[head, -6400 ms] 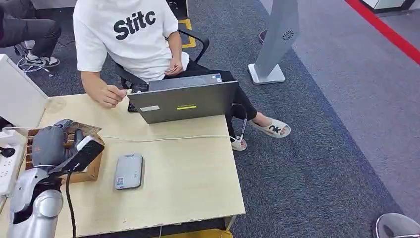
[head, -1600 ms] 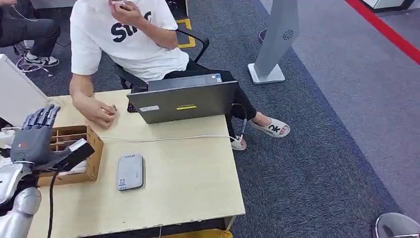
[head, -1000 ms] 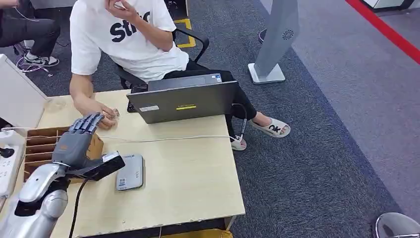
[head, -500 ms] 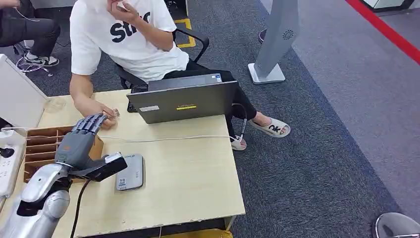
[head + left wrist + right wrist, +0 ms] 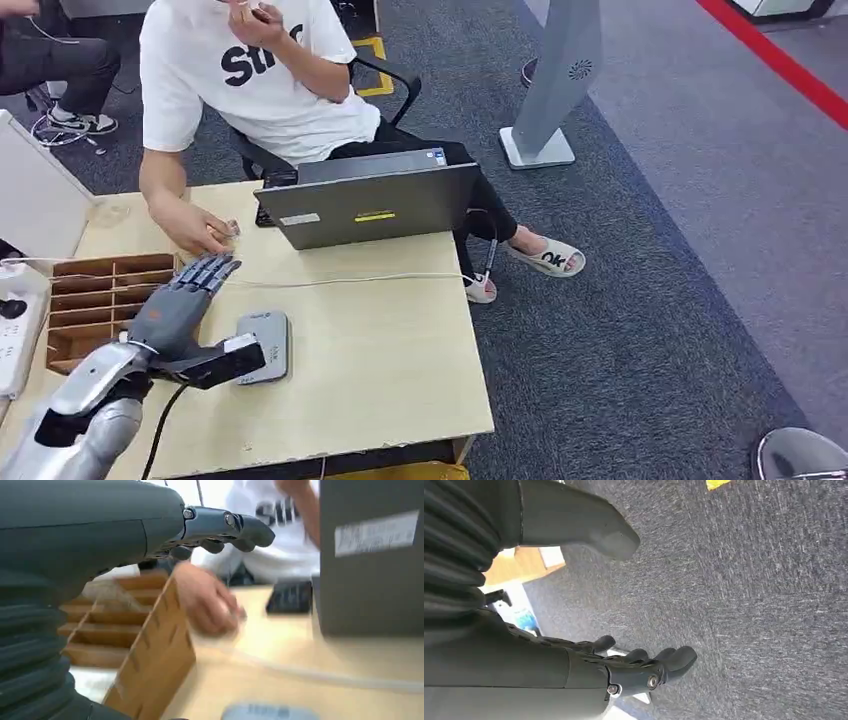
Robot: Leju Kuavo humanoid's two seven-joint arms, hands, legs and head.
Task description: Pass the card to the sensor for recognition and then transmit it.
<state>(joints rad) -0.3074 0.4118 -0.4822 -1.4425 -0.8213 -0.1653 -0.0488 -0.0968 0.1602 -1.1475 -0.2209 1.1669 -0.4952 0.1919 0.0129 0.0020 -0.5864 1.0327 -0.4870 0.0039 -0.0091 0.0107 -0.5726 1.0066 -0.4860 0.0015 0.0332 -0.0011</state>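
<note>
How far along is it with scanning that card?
Done: the left hand is clear of the wooden divider box and hovers beside the grey sensor. In hand: moving over the sensor, though I cannot make out a card in its fingers. Left: the reading, then passing the card on, probably to the seated person.

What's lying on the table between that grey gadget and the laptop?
In the head view, a thin white cable crosses the bare tabletop between the grey card reader and the laptop.

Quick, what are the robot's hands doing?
Left hand: fingers straight, cannot tell if it holds anything.
Right hand: open, empty.
</note>
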